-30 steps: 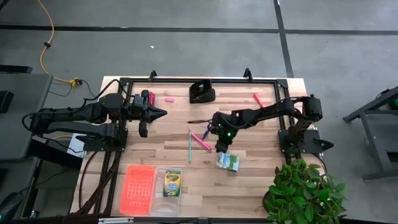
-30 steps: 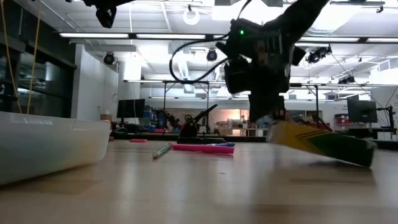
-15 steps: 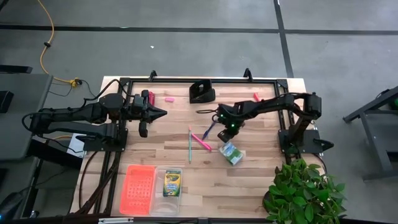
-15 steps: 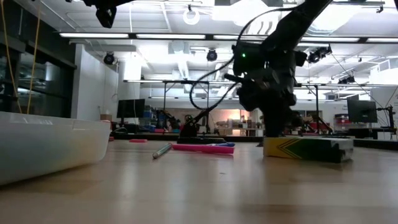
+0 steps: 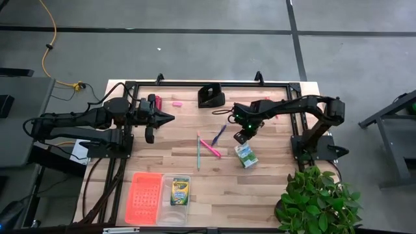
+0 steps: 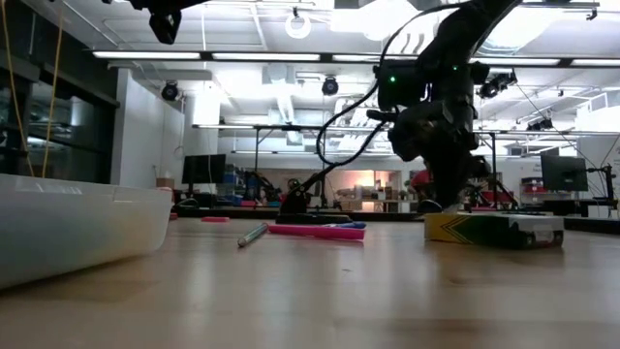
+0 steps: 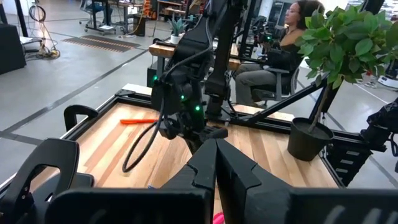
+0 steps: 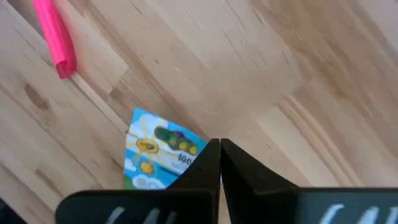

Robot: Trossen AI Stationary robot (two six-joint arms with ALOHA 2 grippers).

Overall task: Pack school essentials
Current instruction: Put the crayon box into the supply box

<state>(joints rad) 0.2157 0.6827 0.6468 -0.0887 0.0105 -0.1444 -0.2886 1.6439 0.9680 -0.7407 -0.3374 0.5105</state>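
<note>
Box (image 5: pixel 245 155) lies just below right fingers (image 5: pixel 238 138).

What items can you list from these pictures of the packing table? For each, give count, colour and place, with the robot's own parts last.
Crayon box: one, yellow-green, in the clear bin at the near edge.
Basket: one, pink, beside the bin.
Small box: one, green-and-white, flat on the table centre-right.
Pens: pink, blue, green, mid-table; red, far right.
Eraser: one, pink, far edge.
Black block: one, far edge.
Potted plant: one, green, near right corner.
Left gripper: shut, waiting left.
Right gripper: shut, above the small box.
</note>
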